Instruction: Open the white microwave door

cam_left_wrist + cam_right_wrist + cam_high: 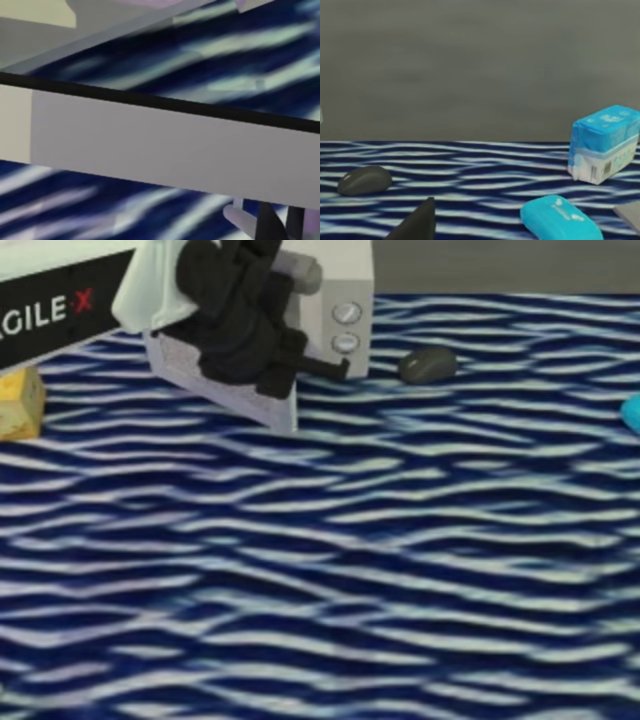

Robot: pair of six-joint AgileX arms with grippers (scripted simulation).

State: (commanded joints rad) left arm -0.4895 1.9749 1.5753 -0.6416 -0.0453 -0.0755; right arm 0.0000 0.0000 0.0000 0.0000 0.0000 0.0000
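The white microwave (345, 270) stands at the table's far edge, left of centre, its two silver knobs (346, 313) facing the front. The white microwave door (175, 360) is swung partly outward toward the front left. In the left wrist view its edge is a grey band (175, 145). My left gripper (290, 365) reaches over the door. There its dark fingers (267, 227) are at the door's inner side. My right gripper (420, 225) is outside the top view; only a dark part of it shows in the right wrist view.
A dark mouse (428, 365) lies just right of the microwave. A yellow cube (18, 405) sits at the left edge and a cyan object (632, 412) at the right edge. A blue-and-white pack (605, 142) stands at the far right. A blue wavy cloth covers the table.
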